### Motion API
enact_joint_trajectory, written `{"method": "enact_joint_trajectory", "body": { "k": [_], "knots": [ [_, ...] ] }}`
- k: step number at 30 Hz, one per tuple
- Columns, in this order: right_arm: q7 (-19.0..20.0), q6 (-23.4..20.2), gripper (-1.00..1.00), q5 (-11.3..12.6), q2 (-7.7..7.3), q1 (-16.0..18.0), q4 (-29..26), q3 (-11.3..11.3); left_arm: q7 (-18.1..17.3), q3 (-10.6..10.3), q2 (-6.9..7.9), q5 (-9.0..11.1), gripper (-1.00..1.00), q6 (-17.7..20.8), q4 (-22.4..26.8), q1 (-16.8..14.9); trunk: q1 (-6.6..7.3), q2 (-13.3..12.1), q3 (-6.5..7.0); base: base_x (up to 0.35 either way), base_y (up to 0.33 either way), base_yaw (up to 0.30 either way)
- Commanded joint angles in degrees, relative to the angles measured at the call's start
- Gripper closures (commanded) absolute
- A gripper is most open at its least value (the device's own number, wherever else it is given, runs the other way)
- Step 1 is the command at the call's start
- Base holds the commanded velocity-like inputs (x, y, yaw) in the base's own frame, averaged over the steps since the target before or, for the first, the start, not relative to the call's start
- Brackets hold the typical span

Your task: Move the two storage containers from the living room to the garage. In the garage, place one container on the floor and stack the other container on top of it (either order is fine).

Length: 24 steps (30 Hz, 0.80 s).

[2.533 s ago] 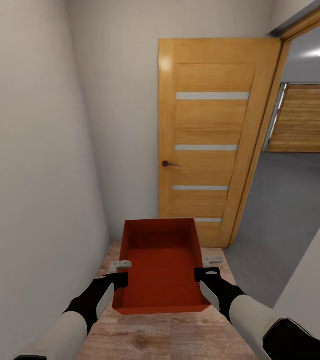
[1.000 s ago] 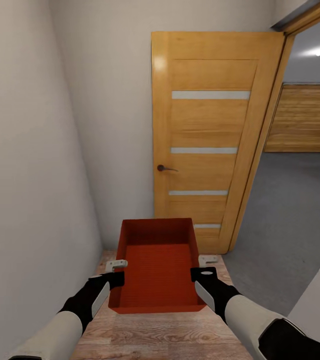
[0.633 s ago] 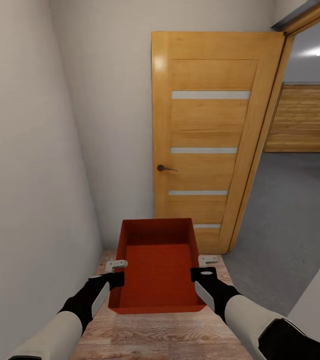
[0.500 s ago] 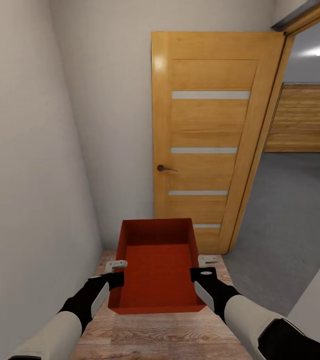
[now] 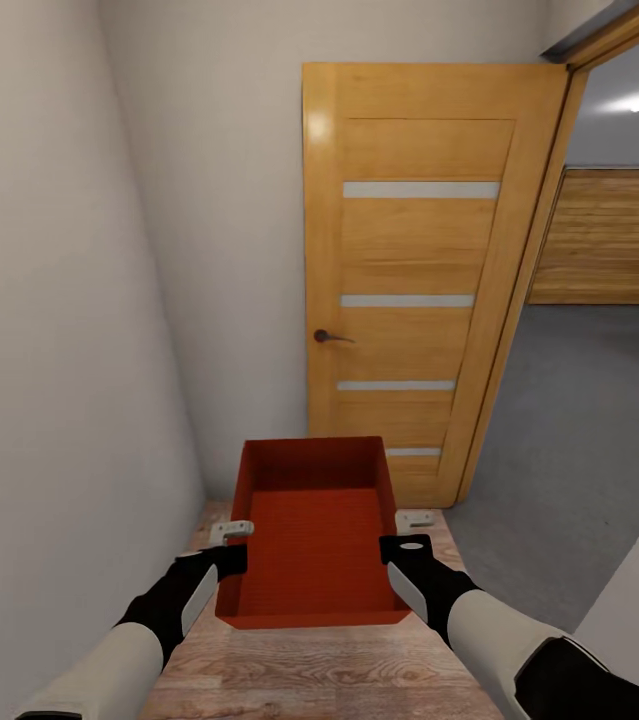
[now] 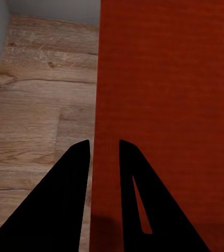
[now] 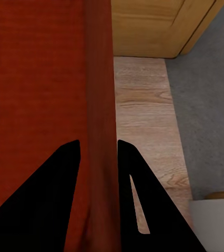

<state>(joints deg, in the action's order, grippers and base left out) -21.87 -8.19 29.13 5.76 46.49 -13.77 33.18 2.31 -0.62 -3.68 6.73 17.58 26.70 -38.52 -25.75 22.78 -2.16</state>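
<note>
I hold one orange-red storage container [image 5: 314, 535] out in front of me above the light wood plank floor [image 5: 309, 675], at the end of a narrow white-walled passage. My left tool [image 5: 231, 545] is clamped narrow on the container's left wall; in the left wrist view its two black fingers [image 6: 70, 194] sit one on each side of that thin wall [image 6: 97, 105], with the ribbed bottom of the box beyond. My right tool [image 5: 409, 535] grips the right wall the same way, and the right wrist view shows its fingers [image 7: 138, 194] straddling the wall's edge [image 7: 100, 94]. The box is topless, level, and nothing lies in it. Just ahead of it stands an open orange wooden door [image 5: 414, 270] with four pale horizontal strips and a dark handle [image 5: 331, 337], swung back against the wall. To the right of the door, the doorway opens onto the garage's dark grey floor [image 5: 579, 430], with a wooden plank door [image 5: 609, 235] on the far wall.
</note>
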Motion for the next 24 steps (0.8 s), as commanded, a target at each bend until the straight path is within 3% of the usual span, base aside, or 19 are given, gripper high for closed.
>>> {"method": "enact_joint_trajectory", "body": {
  "k": [1, 12, 24],
  "knots": [
    [-2.13, -0.48, 1.0, 0.31, 0.04, 0.0, 0.06, 0.13, 2.08, 1.06, -0.63, -0.93, 1.0, 0.38, 3.27, -0.06, -0.03, 0.14, -0.14, 0.0, 0.0, -0.005],
    [-2.3, -0.51, 1.0, 0.31, 0.13, 0.0, 0.06, 0.13, 2.05, 1.06, -0.63, -0.93, 1.0, 0.35, 3.27, -0.06, -0.03, 0.14, -0.39, 0.011, 0.0, -0.126],
    [-2.3, -0.23, 1.0, 0.31, 0.13, 0.0, 0.06, 0.13, 1.99, 1.06, -0.6, -0.93, 1.0, 0.3, 2.92, -0.06, -0.03, 0.14, -0.4, 0.289, 0.078, -0.007]
  ]
}}
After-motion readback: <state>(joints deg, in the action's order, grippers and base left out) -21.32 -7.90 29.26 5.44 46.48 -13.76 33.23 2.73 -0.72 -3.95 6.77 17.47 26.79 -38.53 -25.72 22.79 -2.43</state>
